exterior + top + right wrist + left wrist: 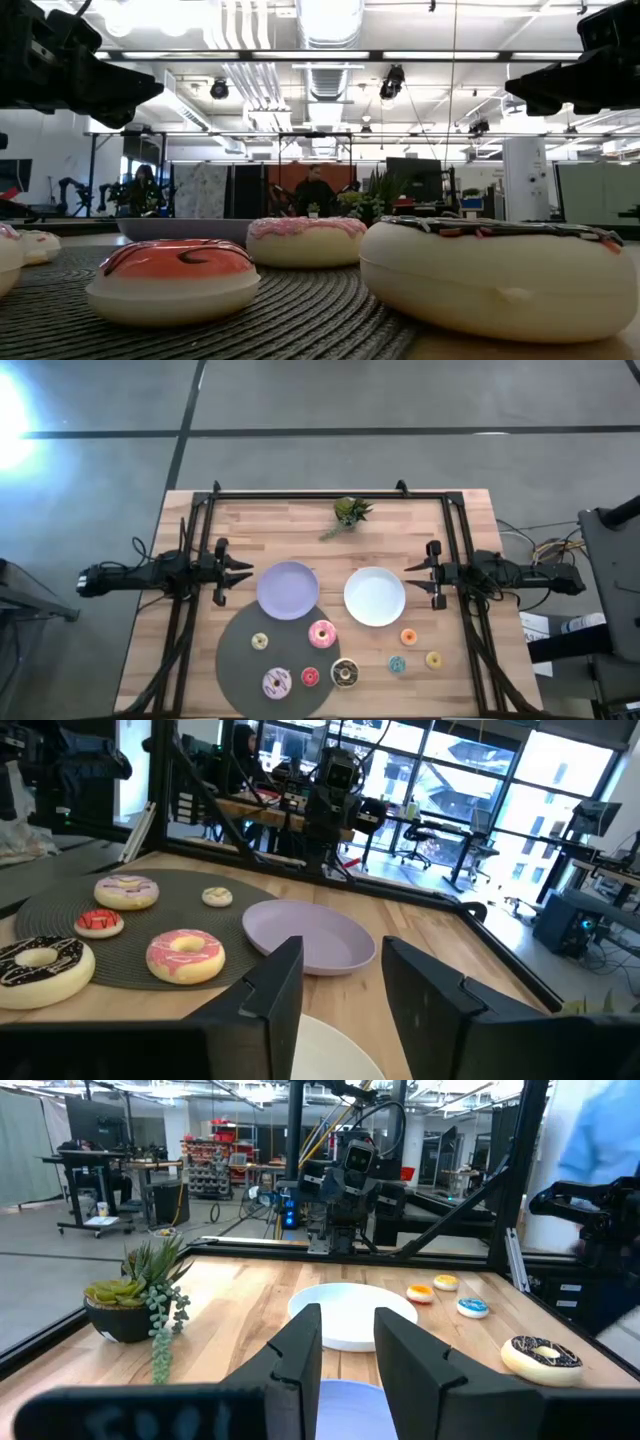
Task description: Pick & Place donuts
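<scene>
Several small iced donuts lie near the table's near edge. On the dark grey disc (240, 660) lie a pink (322, 633), a purple-white (276, 682), a red (310, 676) and a small yellow donut (260, 642). A chocolate donut (345, 672) lies at the disc's right rim. An orange (408, 637), a teal (397, 664) and a yellow donut (433, 659) lie on the bare wood. My left gripper (245, 572) is open and empty, left of the lilac plate (288, 589). My right gripper (410, 582) is open and empty, right of the white plate (375, 596).
A small potted plant (348, 513) stands at the far middle of the table. Black frame rails run along the left, right and far edges. Both plates lie bare between the grippers. People and other robot stations show in the room beyond.
</scene>
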{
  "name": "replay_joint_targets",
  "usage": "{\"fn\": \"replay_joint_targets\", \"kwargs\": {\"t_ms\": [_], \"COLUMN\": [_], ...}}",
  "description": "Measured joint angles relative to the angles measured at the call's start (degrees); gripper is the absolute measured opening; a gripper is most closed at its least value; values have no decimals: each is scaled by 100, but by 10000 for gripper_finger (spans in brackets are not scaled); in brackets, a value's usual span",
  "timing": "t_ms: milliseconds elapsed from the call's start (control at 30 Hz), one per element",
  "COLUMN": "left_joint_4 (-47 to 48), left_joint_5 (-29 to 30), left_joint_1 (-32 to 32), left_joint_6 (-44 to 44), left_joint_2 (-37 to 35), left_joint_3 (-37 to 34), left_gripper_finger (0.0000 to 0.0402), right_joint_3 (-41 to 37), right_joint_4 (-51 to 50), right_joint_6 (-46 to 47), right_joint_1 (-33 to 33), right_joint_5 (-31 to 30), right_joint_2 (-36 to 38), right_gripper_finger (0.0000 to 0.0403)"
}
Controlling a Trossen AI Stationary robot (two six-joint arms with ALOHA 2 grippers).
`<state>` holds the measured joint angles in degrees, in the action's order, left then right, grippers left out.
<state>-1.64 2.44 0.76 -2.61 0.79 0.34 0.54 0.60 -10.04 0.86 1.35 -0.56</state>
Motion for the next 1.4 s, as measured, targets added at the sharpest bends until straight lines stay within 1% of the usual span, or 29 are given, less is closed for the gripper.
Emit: {"fn": "replay_joint_targets", "kwargs": {"t_ms": [200,467,500,533,600,633,667,733,800,833,933,1133,1200,1267,1333,1400], "left_joint_4": [0,1,1,1,1,1,1,0,1,0,3,12,12,14,14,16], "left_joint_5": [0,0,0,0,0,0,-1,0,0,0,-4,-9,-9,-9,-9,-9], "left_joint_1": [2,0,0,1,0,0,0,0,0,0,0,0,0,0,0,0], "left_joint_6": [2,1,2,1,0,1,1,1,0,0,0,0,0,0,0,0], "left_joint_2": [1,1,-1,0,1,0,1,0,-1,1,1,1,1,1,0,-1], "left_joint_3": [2,1,0,1,0,1,0,1,0,1,0,0,1,1,1,0], "left_gripper_finger": [71,71,71,71,71,71,71,71,71,71,71,71,71,71,71,71], "right_joint_3": [0,0,2,1,0,1,4,4,3,3,4,4,7,7,134,512], "right_joint_4": [-1,4,4,8,102,141,150,103,8,13,22,136,113,136,-35,-465], "right_joint_6": [0,98,499,1291,3384,4276,4936,5909,6562,6748,6931,7526,7448,7736,7954,7958], "right_joint_1": [-1,0,0,0,0,0,0,-2,0,0,2,0,2,54,205,443], "right_joint_5": [0,0,3,42,170,165,76,-51,13,32,180,186,578,948,1137,1184], "right_joint_2": [-1,-1,-2,-4,5,8,6,-29,-35,-80,-174,-357,-503,-781,-1109,-1546], "right_gripper_finger": [123,132,132,132,129,128,126,124,123,123,123,123,123,123,123,123]}}
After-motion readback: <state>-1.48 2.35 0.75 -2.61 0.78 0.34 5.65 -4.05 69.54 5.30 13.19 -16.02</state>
